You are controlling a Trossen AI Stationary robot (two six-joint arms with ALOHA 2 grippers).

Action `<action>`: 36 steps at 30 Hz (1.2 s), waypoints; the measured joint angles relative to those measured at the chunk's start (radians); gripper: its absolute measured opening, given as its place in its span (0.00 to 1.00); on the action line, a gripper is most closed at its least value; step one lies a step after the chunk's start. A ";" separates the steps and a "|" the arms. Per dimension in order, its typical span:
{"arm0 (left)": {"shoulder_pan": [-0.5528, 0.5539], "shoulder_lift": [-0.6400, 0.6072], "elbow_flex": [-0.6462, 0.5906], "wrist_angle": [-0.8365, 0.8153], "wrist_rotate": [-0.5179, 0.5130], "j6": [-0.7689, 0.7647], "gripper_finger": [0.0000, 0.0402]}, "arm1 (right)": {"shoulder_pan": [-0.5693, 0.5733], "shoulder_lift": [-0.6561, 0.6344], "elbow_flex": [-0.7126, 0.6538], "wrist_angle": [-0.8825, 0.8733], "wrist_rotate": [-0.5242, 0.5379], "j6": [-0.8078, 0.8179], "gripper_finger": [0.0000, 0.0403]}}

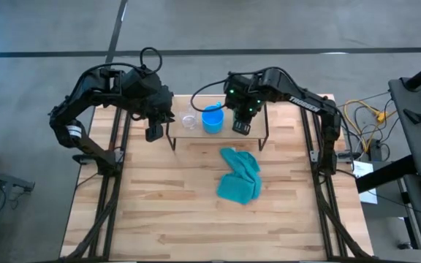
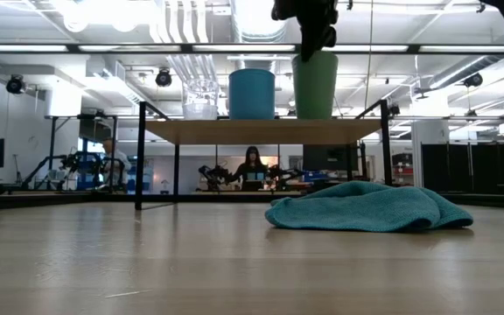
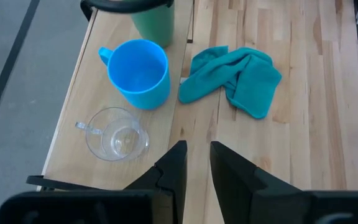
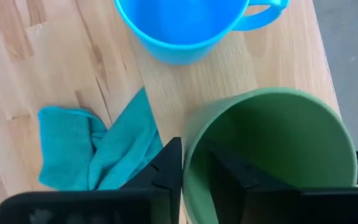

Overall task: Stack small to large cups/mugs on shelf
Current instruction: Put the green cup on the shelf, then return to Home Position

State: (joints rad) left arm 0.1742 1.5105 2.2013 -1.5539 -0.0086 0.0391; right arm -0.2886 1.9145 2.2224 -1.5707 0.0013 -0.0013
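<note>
Three vessels stand in a row on the shelf [image 2: 261, 131]: the clear glass cup [image 1: 189, 121] [image 3: 115, 134], the blue mug [image 1: 212, 118] [image 3: 138, 71] and the green cup [image 2: 315, 85] [image 4: 272, 149]. Each rests on its base on the wooden board. My right gripper [image 1: 241, 126] [image 4: 196, 158] is above the green cup, slightly open around its rim. My left gripper [image 1: 153, 134] [image 3: 198, 149] hovers just off the shelf's left end, near the glass cup, with a narrow gap between its fingers and nothing in it. My right gripper is opening around the green cup's wall at the rim [image 4: 191, 140], on the side toward the table's near edge. One finger [image 4: 232, 177] is inside the cup and one finger [image 4: 166, 168] outside. The fingers come from above, pointing down. The cup stands upright, its base on the shelf board.
A crumpled teal cloth [image 1: 240, 175] [image 2: 366, 207] lies on the table in front of the shelf. Thin black legs [image 2: 138, 157] carry the shelf board. Bare tabletop stretches toward the near edge. People and equipment show in the room beyond.
</note>
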 joint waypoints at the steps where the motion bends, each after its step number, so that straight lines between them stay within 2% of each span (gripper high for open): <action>1: 0.000 0.000 0.000 0.000 0.000 0.000 0.14 | 0.000 0.001 -0.001 0.000 0.000 0.000 0.16; 8: 0.000 -0.001 0.000 0.000 0.000 0.001 0.14 | 0.000 0.002 -0.002 0.004 0.034 -0.019 0.21; 21: 0.000 -0.001 0.000 0.000 0.000 0.002 0.14 | 0.000 -0.008 -0.001 0.005 0.034 0.035 0.20; 29: 0.000 -0.002 0.000 0.000 0.000 0.001 0.14 | 0.004 -0.022 0.001 0.003 0.033 0.052 0.24; 36: 0.000 -0.004 0.000 0.000 0.000 0.001 0.14 | 0.029 -0.024 0.102 0.000 0.021 0.053 0.22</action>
State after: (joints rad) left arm 0.1745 1.5065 2.2013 -1.5543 -0.0086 0.0399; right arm -0.2596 1.8908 2.3243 -1.5711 0.0223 0.0521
